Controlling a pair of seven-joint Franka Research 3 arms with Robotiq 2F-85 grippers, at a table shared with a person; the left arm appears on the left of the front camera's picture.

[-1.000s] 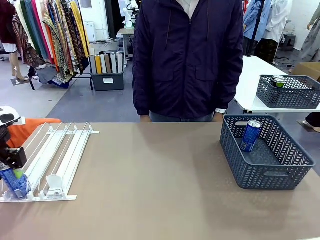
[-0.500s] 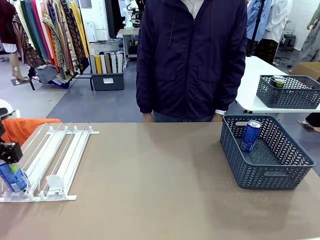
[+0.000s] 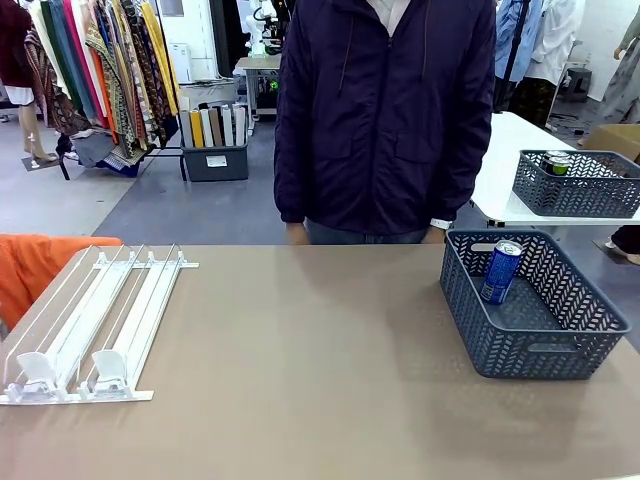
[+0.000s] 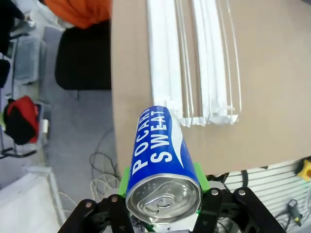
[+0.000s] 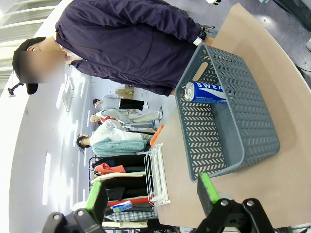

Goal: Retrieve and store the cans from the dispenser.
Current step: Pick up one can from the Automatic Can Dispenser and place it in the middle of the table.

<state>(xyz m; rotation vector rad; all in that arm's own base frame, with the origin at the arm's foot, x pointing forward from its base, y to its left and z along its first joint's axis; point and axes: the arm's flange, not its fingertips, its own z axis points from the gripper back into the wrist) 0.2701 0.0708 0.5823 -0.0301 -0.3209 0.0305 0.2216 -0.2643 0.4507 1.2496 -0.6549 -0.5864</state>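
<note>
The left gripper (image 4: 163,204) pinches a blue Pocari Sweat can (image 4: 163,167) between its green fingers (image 4: 125,180), silver top toward the camera, held above the bench (image 4: 272,97) edge; the white dispenser (image 4: 194,63) lies beyond it at about 12 o'clock, apart from the can. In the front view the dispenser (image 3: 95,325) sits at the bench's 9 o'clock side with two pusher blocks (image 3: 108,370) at its near end. A second blue can (image 3: 500,272) leans inside the grey basket (image 3: 540,350) at 3 o'clock. The right gripper (image 5: 150,196) has its fingers spread wide, nothing between them, well apart from the basket. A person (image 3: 385,110) stands at 12 o'clock. Another basket (image 3: 575,195) on a farther table holds what looks like a green-marked can (image 3: 556,162).
</note>
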